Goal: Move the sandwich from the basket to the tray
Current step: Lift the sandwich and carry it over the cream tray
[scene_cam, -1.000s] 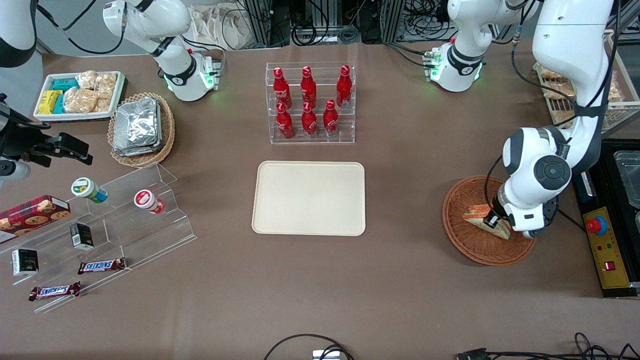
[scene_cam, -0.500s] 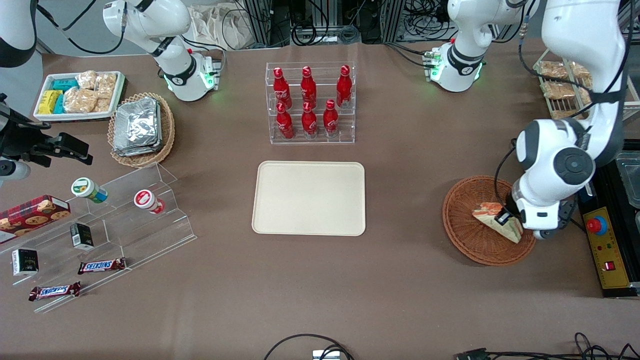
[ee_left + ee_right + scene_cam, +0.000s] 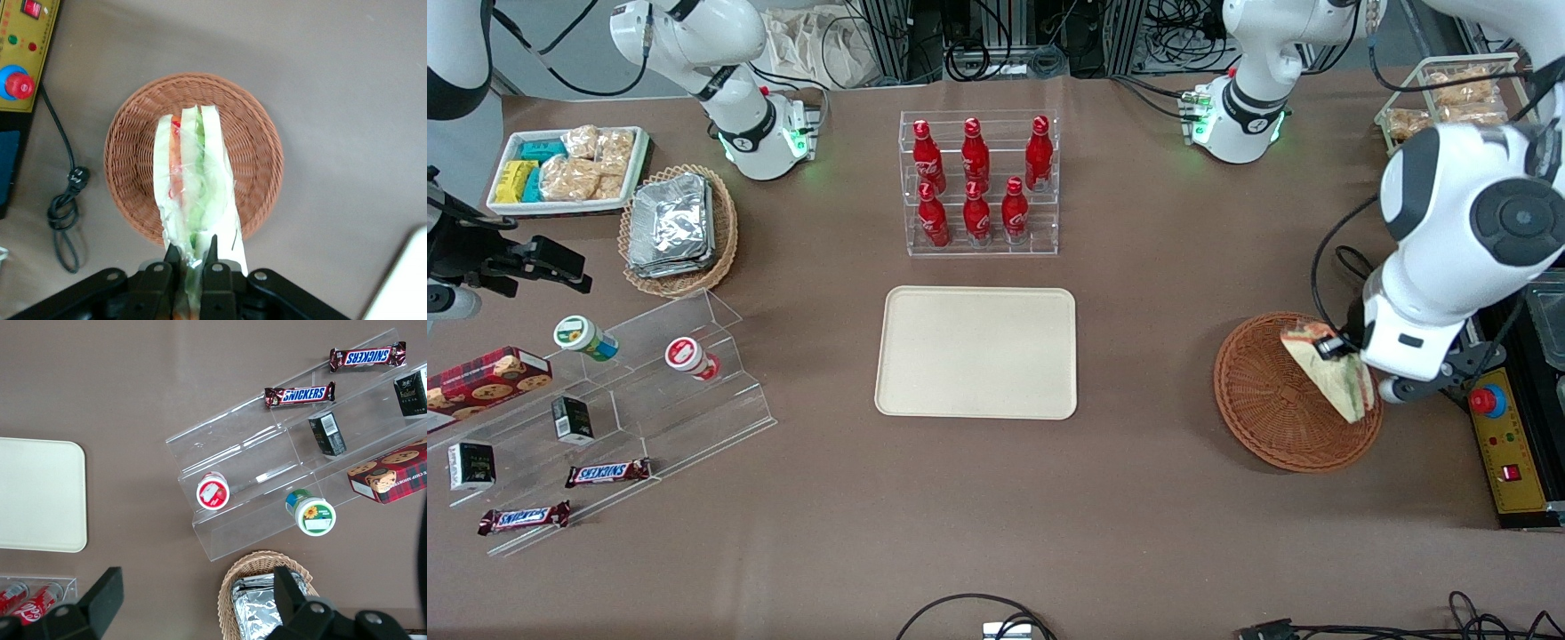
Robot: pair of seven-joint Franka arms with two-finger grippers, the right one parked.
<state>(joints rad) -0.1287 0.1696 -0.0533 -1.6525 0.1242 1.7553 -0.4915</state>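
We see the gripper (image 3: 192, 257) clamped on one end of the sandwich (image 3: 192, 183), holding it lifted above the basket (image 3: 257, 143), clear of the weave. The tray (image 3: 976, 351) lies well apart from the basket, toward the parked arm's end of the table.

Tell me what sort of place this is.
Likely a robotics lab mocked up as a snack counter: the end effector grips a sandwich above a basket, near racked soda bottles and cable clutter.
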